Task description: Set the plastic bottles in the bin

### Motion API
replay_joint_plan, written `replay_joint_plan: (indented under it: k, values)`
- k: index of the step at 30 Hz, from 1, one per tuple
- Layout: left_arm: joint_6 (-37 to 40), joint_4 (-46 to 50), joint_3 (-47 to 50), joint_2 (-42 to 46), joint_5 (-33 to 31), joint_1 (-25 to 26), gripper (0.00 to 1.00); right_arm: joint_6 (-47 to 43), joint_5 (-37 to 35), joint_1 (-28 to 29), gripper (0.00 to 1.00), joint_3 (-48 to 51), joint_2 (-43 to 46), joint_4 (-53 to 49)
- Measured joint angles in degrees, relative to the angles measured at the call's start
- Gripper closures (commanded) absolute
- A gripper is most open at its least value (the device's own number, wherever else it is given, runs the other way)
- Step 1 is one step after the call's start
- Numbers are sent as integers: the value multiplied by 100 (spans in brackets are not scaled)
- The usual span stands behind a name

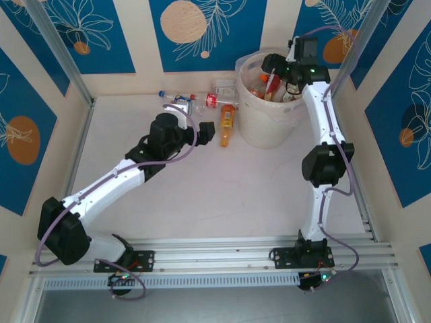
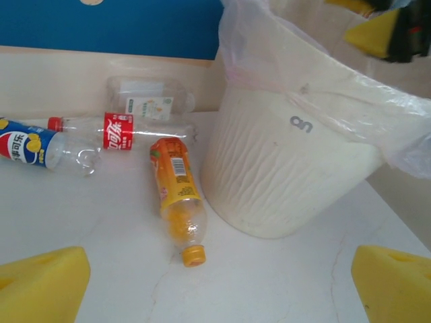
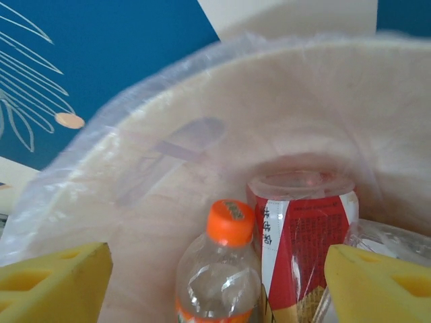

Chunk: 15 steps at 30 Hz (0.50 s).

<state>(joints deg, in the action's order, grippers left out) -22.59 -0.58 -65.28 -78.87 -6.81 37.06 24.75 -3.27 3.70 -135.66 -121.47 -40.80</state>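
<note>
While left claw (image 2: pixel 217 286) and right claw (image 3: pixel 215 286) open, spongy-padded: clear glossy bottles (image 3: pixel 303 229) inside ribbed, film-lined bin (image 2: pixel 283 175).

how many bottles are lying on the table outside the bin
4: an orange bottle beside the bin, a red-labelled one behind it, a blue-labelled one far left, a clear one by the wall. The left arm may hide more.

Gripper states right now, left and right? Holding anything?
Left gripper: open, jaws wide apart, holding nothing.
Right gripper: open over the bin, jaws apart, nothing gripped.
</note>
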Motion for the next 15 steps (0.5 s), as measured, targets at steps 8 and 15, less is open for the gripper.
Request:
replay_joint_plan:
  k: [8,15]
  values:
    - [-4,468,-640,-796,-120,0,0,-227,-243,181,1,723,1235,39]
    - [-57,964,-1270,-1923,-122,0,2,-487,-610,597,1,2094,2500,249]
